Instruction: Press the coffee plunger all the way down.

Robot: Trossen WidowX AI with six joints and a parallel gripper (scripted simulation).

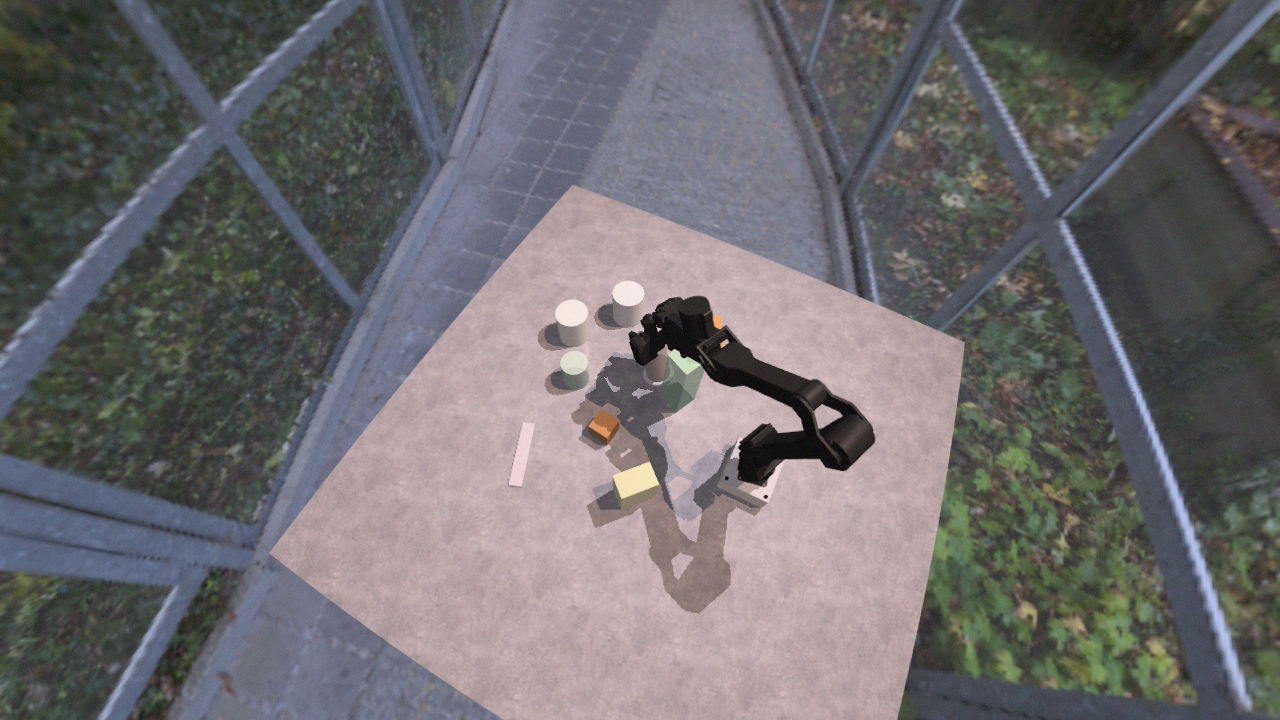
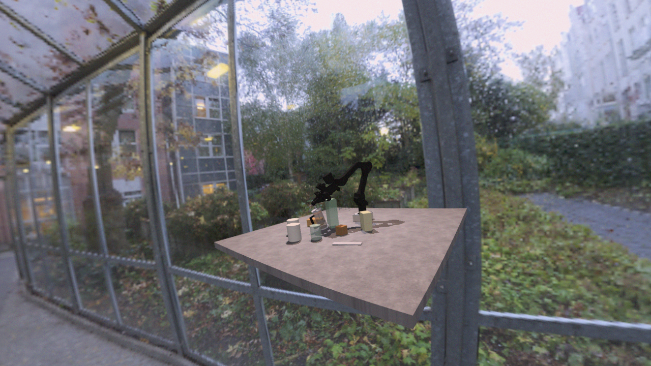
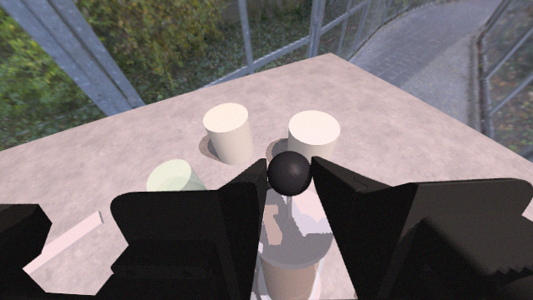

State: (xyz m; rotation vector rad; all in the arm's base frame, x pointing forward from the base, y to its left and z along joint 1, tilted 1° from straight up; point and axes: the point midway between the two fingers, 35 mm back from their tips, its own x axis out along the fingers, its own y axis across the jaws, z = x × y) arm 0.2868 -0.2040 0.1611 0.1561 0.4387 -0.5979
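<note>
The coffee press (image 1: 656,367) (image 2: 320,220) stands on the table below my gripper, a clear glass with brown contents and a pale lid (image 3: 297,252). In the exterior view it looks slightly slanted; I cannot tell whether it is truly tilted. My gripper (image 1: 640,347) (image 2: 314,202) (image 3: 288,163) is shut on the round black plunger knob (image 3: 290,174), one finger on each side. A short length of thin rod (image 3: 289,207) shows between knob and lid, so the knob stands above the lid. The fingers hide the sides of the press in the wrist view.
A tall green block (image 1: 682,383) (image 2: 332,213) stands close beside the press. Two white cylinders (image 1: 571,322) (image 1: 628,302) and a greenish cup (image 1: 574,370) (image 3: 170,178) stand beyond it. An orange block (image 1: 603,427), a yellow block (image 1: 635,484) and a pale strip (image 1: 520,454) are also there.
</note>
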